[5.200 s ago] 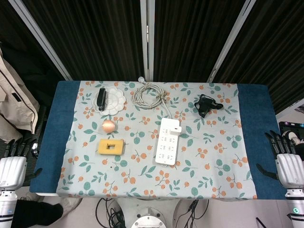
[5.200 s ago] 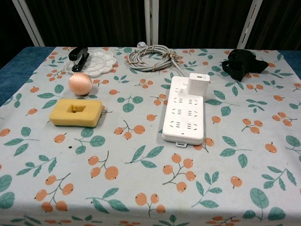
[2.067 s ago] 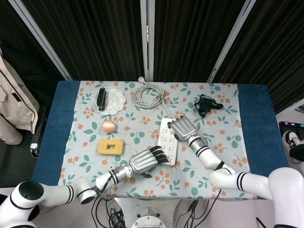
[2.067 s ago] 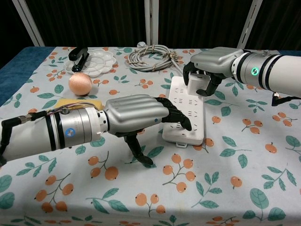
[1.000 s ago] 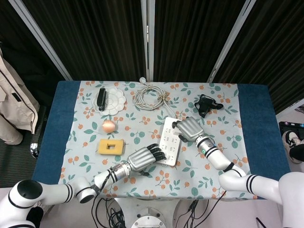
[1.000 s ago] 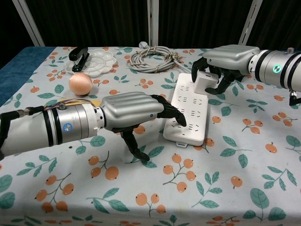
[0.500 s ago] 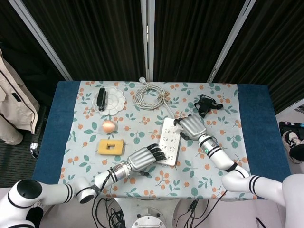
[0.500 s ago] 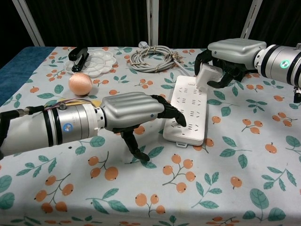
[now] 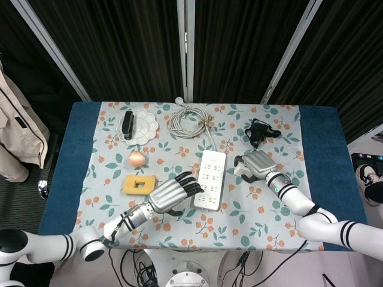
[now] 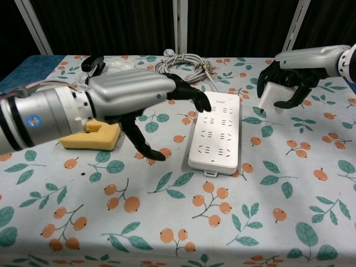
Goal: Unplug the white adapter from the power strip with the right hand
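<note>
The white power strip (image 9: 209, 179) (image 10: 217, 133) lies flat mid-table with nothing plugged into it. My right hand (image 9: 258, 164) (image 10: 297, 69) grips the white adapter (image 9: 239, 169) (image 10: 269, 94) in the air to the right of the strip, clear of it. My left hand (image 9: 172, 194) (image 10: 133, 92) hovers by the strip's left side with fingers spread and holds nothing. In the chest view its fingertips reach over the strip's far-left part without touching it.
A coiled grey cable (image 9: 188, 122) (image 10: 183, 65) runs from the strip's far end. A white palette (image 9: 142, 125) with a black stapler (image 9: 127, 122) sits far left, with a peach ball (image 9: 137, 158) and yellow sponge (image 9: 139, 182) nearer. A black object (image 9: 258, 131) lies far right.
My right hand has pulled the adapter off the strip and carried it to the right. My left hand has lifted off the strip and drawn back left, and the strip has shifted slightly left.
</note>
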